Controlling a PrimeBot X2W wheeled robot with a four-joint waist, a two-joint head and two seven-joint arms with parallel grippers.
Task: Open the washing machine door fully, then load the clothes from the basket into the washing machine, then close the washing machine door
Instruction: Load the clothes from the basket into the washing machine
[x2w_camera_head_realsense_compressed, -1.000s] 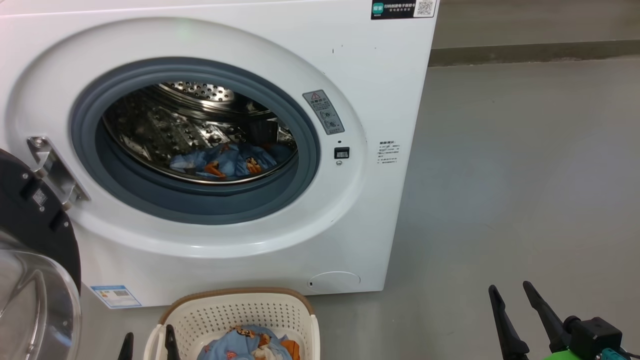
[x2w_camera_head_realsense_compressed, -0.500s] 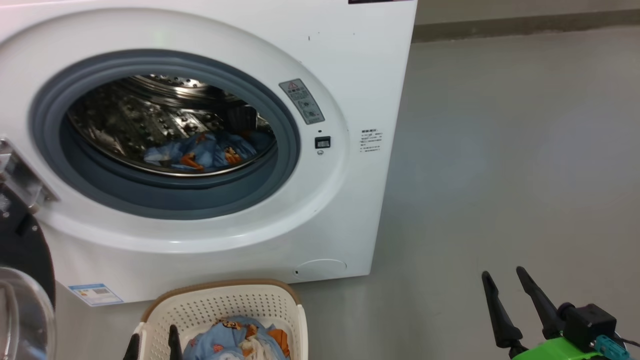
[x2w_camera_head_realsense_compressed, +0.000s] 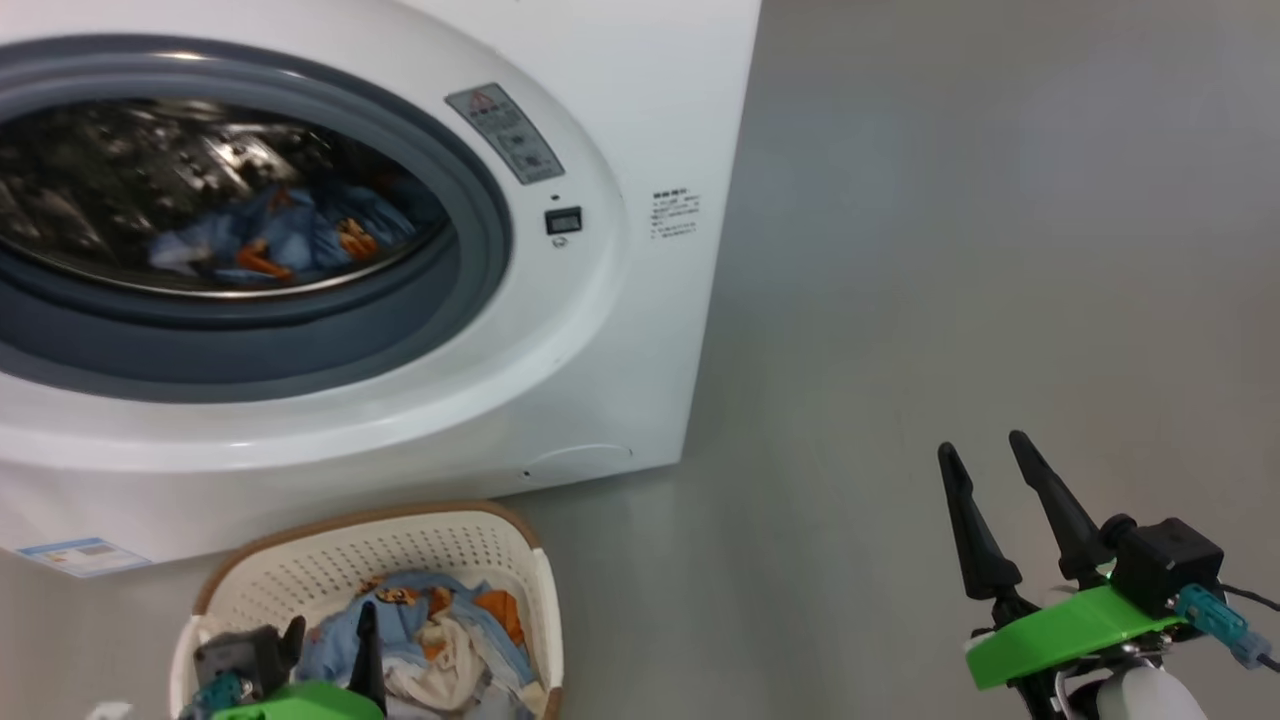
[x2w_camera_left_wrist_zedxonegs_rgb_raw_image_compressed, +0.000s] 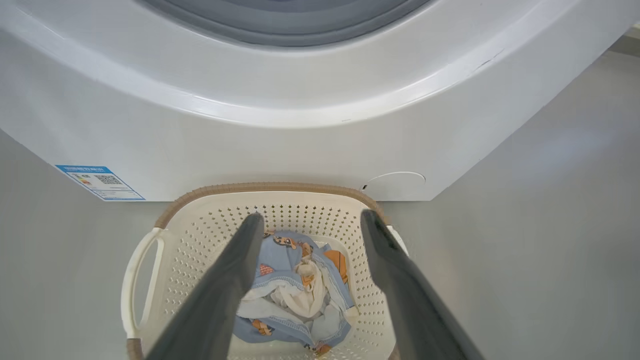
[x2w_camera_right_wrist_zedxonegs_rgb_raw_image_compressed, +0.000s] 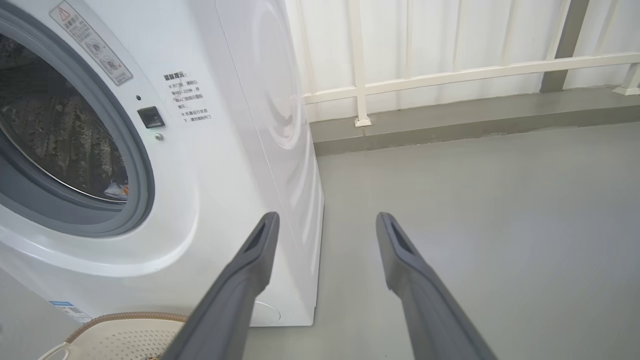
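The washing machine (x2w_camera_head_realsense_compressed: 610, 340) is cut off at left — drum (x2w_camera_head_realsense_compressed: 100, 170) blurred.

Basket (x2w_camera_head_realsense_compressed: 300, 570) at 7 o'clock with bear-print clothes (x2w_camera_head_realsense_compressed: 440, 630), left tool (x2w_camera_head_realsense_compressed: 330, 617) spread over it; right tool (x2w_camera_head_realsense_compressed: 982, 444) spread at 4 o'clock.

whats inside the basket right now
Crumpled light blue bear-print clothes with white cloth parts lie in the basket. The pile covers the middle of its bottom, so anything underneath cannot be seen.

dark tapered fingers (x2w_camera_head_realsense_compressed: 972, 540), bright green mounts (x2w_camera_head_realsense_compressed: 1060, 622), teal plugs (x2w_camera_head_realsense_compressed: 1205, 608).
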